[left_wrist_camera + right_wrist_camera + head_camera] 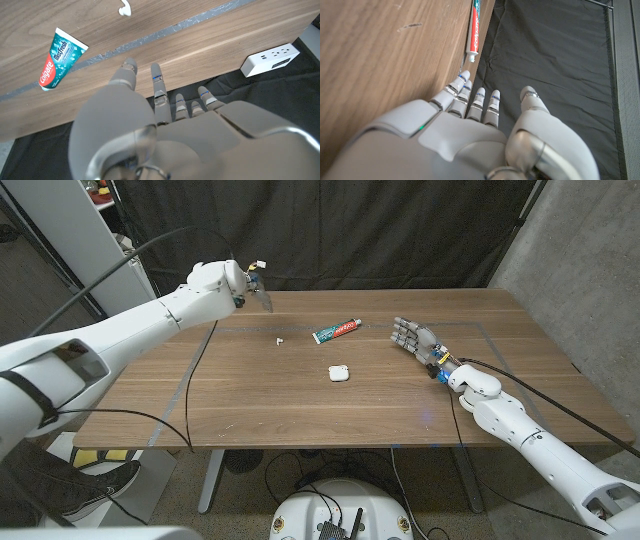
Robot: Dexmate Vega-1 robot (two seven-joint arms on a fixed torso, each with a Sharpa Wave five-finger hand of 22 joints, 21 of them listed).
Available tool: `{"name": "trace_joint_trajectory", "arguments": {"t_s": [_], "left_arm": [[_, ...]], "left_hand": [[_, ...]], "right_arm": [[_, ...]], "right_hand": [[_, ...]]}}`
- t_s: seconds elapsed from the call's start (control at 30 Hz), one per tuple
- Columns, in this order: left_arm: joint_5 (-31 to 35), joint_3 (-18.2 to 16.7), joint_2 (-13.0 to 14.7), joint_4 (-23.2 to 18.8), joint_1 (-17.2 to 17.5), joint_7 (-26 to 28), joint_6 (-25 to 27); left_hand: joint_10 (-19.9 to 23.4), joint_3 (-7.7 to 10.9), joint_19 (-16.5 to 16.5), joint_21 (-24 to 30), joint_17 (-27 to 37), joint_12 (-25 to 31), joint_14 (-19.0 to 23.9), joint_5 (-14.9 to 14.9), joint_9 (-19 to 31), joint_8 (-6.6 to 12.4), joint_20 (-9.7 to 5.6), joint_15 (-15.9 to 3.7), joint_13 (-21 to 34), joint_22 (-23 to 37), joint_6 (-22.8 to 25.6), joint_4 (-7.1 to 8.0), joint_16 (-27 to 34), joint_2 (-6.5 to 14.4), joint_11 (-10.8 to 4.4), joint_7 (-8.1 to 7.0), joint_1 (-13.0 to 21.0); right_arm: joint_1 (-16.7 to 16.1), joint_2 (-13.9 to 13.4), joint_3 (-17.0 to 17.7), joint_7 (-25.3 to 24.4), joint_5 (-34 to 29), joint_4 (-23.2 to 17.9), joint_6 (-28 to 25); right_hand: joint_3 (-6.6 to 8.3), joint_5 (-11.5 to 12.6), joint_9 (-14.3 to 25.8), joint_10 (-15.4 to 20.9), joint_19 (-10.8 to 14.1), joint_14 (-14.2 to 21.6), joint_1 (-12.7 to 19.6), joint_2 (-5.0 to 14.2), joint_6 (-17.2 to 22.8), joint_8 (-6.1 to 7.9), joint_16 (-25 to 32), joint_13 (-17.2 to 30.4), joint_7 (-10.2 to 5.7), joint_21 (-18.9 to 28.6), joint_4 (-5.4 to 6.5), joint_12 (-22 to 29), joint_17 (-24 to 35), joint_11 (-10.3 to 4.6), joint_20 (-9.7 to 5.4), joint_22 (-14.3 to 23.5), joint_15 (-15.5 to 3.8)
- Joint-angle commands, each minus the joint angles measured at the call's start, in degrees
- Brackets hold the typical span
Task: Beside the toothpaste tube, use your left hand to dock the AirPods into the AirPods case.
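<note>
The left hand (250, 288) hangs raised over the desk's (250, 405) far left edge, fingers apart and holding nothing. The AirPod (279, 339) lies loose on the wood, just left of the toothpaste tube (336, 331); the AirPods case (338, 373) sits nearer the robot, apart from both. Best to come down straight over the earbud and pinch it lightly, since something that small skids easily. The right hand (418, 340) stands released, right of the tube

Teal-and-red toothpaste tube (336, 331), white AirPods case (338, 373), brown wooden table (300, 405)
</note>
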Motion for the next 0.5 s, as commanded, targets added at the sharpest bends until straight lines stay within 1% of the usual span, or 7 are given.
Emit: {"name": "trace_joint_trajectory", "arguments": {"t_s": [0.03, 0.1, 0.17, 0.27, 0.33, 0.4, 0.5], "left_arm": [[7.8, 6.1, -7.8, 14.6, -8.0, -9.8, -6.1], [7.9, 6.2, -8.7, 16.8, -8.0, -10.3, -7.6], [8.2, 6.0, -9.0, 17.5, -7.8, -10.5, -8.2], [8.2, 5.7, -9.2, 18.8, -6.9, -9.6, -10.9], [8.1, 5.3, -9.1, 19.0, -6.6, -9.7, -12.2], [7.4, 4.5, -8.2, 18.5, -5.6, -9.1, -14.7], [7.0, 3.5, -7.6, 18.2, -4.8, -9.1, -16.9]], "left_hand": [[0.0, 0.43, 0.5, -0.4, 0.1, 0.1, -0.7, 0.3, 0.5, 0.33, -0.03, -0.13, -0.1, 0.1, -0.4, -0.41, 0.3, 0.4, -0.01, -1.11, 1.1], [-0.1, 0.54, 0.6, -0.7, 0.1, 0.0, -0.7, 0.3, 0.8, 0.13, 0.04, -0.10, -0.2, 0.1, -1.1, -0.51, 0.2, 0.6, -0.02, -1.80, 1.6], [-0.2, 0.64, 0.7, -1.0, 0.1, 0.0, -0.7, 0.3, 1.0, -0.03, 0.12, -0.09, -0.3, 0.1, -1.7, -0.60, 0.2, 0.8, 0.01, -2.25, 2.0], [-0.3, 0.74, 1.1, -1.4, 0.1, -0.1, -0.7, 0.4, 1.4, -0.44, 0.10, -0.22, -0.4, 0.1, -3.0, -0.77, 0.1, 1.0, -0.52, -3.21, 2.9], [-0.3, 0.70, 1.3, -1.7, 0.1, -0.1, -0.7, 0.4, 1.6, -0.81, -0.07, -0.33, -0.4, 0.1, -4.1, -0.82, 0.1, 0.9, -0.60, -3.76, 3.3], [-0.3, 0.27, 1.6, -2.3, 0.1, -0.1, -0.7, 0.6, 2.0, -1.55, -0.14, -0.64, -0.5, 0.1, -6.1, -0.67, 0.1, 0.5, -0.89, -4.45, 3.7], [-0.3, -0.38, 2.0, -3.0, 0.1, -0.2, -0.7, 0.9, 2.3, -2.80, -0.38, -0.81, -0.6, 0.1, -9.0, -0.43, 0.1, 0.0, -1.03, -6.13, 4.0]], "right_arm": [[0.5, 0.6, -0.3, 0.4, 0.1, 1.0, -0.3], [0.0, 0.3, -0.1, 0.0, 0.2, 0.5, -0.4], [-0.2, 0.3, 0.0, -0.2, 0.3, 0.4, -0.5], [-0.6, 0.0, 0.2, -0.3, 0.4, 0.1, -0.6], [-0.6, 0.0, 0.2, -0.3, 0.4, 0.1, -0.5], [-0.8, 0.0, 0.3, -0.2, 0.5, 0.1, -0.4], [-1.2, -0.2, 0.4, -0.4, 0.5, -0.3, -0.2]], "right_hand": [[-0.05, 0.5, 0.1, 0.0, -0.1, 0.2, 1.0, 0.10, 0.1, -0.04, 0.1, 0.3, -1.97, 0.4, -0.28, 0.2, 0.3, 0.25, -0.76, 0.2, -5.97], [-0.05, 0.5, 0.1, 0.0, -0.1, 0.2, 1.0, 0.09, 0.1, -0.06, 0.1, 0.3, -2.23, 0.5, -0.29, 0.2, 0.3, 0.26, -0.74, 0.2, -5.95], [-0.05, 0.5, 0.1, -0.1, -0.1, 0.2, 1.1, 0.11, 0.1, -0.06, 0.1, 0.3, -2.53, 0.5, -0.30, 0.2, 0.3, 0.19, -0.75, 0.2, -5.91], [-0.09, 0.5, 0.1, -0.1, -0.2, 0.2, 1.1, 0.11, 0.1, -0.05, 0.1, 0.3, -1.30, 0.4, -0.27, 0.2, 0.3, 0.23, -0.70, 0.2, -5.85], [-0.10, 0.5, 0.1, -0.2, -0.2, 0.2, 1.1, 0.12, 0.1, -0.03, 0.1, 0.3, -0.87, 0.4, -0.27, 0.2, 0.3, 0.09, -0.72, 0.2, -5.86], [-0.11, 0.6, 0.1, -0.2, -0.2, 0.2, 1.1, 0.10, 0.1, -0.05, 0.1, 0.3, -0.76, 0.4, -0.28, 0.2, 0.3, 0.36, -0.72, 0.2, -5.80], [-0.12, 0.6, 0.1, -0.2, -0.3, 0.0, 1.2, 0.10, -0.2, -0.14, 0.1, 0.3, -0.51, 0.4, -0.29, 0.2, 0.3, 0.44, -0.68, 0.2, -5.67]]}}
